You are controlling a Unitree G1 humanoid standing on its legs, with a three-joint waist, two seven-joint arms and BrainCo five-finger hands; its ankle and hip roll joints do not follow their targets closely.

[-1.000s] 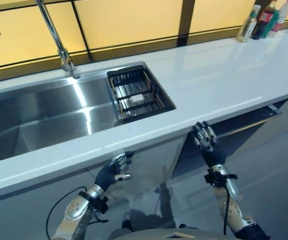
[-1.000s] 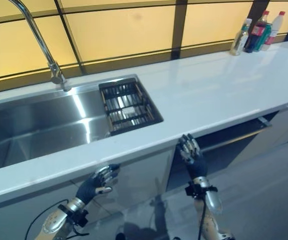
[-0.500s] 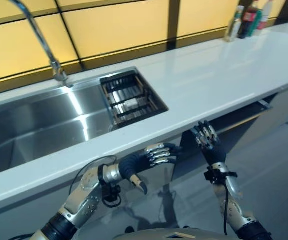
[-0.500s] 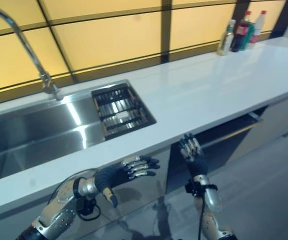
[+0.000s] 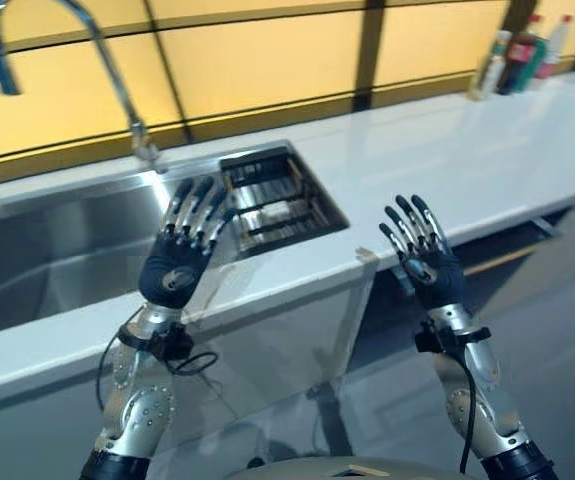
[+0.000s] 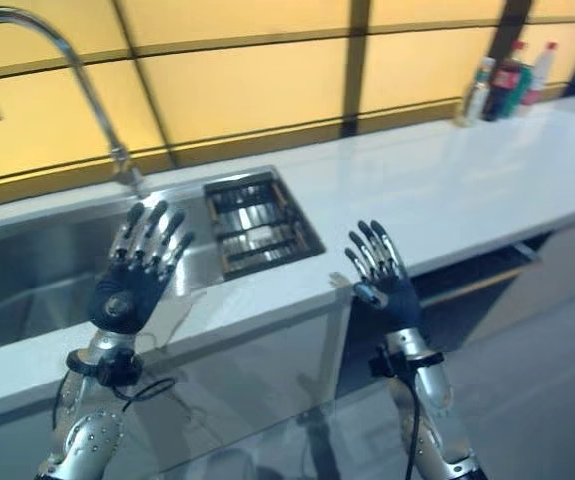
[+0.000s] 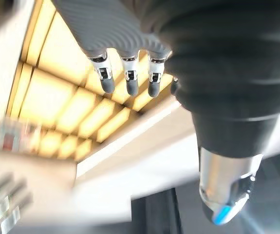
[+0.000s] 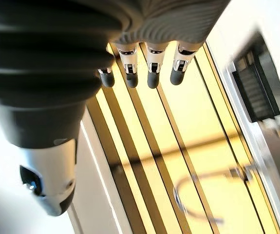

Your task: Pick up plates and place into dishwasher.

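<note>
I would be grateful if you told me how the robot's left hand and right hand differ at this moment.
The left hand is raised over the front part of the steel sink; the right hand is raised in front of the white countertop edge, above the dark opening beneath it. The left hand sits slightly higher in the head views than the right. Both are open, fingers straight and spread, holding nothing.

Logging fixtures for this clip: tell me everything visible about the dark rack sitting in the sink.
The rack is a dark, rectangular wire basket with a thick black rim, looking like coated metal. It sits level in the right end of the steel sink, against the white counter. Its slats run crosswise, with shiny metal showing through. No plates show in it, and neither hand touches it.
</note>
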